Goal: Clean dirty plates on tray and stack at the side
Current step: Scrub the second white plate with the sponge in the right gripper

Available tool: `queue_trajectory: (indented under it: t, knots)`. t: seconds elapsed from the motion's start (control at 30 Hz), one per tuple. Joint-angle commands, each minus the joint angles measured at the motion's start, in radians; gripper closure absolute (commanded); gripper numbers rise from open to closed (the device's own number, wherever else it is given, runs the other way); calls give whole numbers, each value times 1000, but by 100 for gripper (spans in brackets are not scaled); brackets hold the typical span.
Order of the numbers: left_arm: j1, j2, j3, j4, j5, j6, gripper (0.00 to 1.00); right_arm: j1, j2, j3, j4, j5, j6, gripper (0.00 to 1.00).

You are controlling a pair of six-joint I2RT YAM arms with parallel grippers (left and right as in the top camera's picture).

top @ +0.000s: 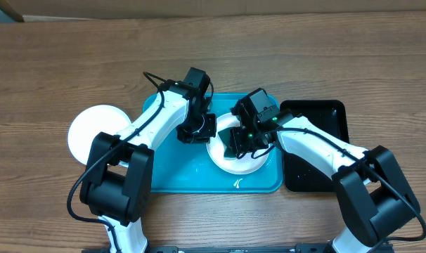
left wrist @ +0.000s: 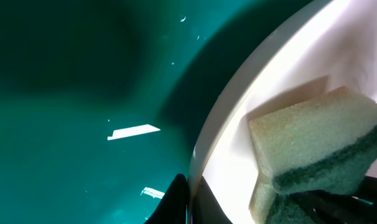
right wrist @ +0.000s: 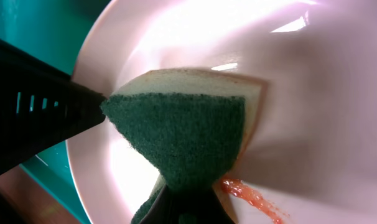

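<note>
left arm point(top: 157, 119) stretched from near edge of tabletop point(top: 58, 63) toward its middle, wrist tipped down. left gripper point(left wrist: 190, 198) pinched tight on plate point(top: 234, 166) rim. right arm point(top: 318, 146) angled in from near right corner, right gripper point(top: 241, 144) pointed down, jaws closed on sponge point(right wrist: 182, 137). grippers just beside each other.

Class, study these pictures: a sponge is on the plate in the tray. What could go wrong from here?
The left tool grips the plate only by its rim; scrubbing may pull it free.
The sponge, pinched in the right tool, sits beside the sauce smear, so a wipe could miss or spread it.
Both tools work close together and could collide.
</note>
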Motion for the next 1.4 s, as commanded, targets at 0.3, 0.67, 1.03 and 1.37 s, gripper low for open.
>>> queue_trajectory:
  t: [0.3, 0.67, 1.03, 1.37]
  knots:
    - [-2, 10, 0, 3, 14, -23, 96, 6, 45, 19, -105, 243, 23, 96]
    - [-2, 10, 0, -23, -54, -40, 96, -2, 45, 19, -128, 334, 27, 96]
    - [-2, 10, 0, -34, -77, -48, 96, -81, 45, 33, -51, 383, 37, 96]
    - [-2, 10, 0, -34, -77, -48, 96, -79, 26, 227, -137, 348, -48, 96]
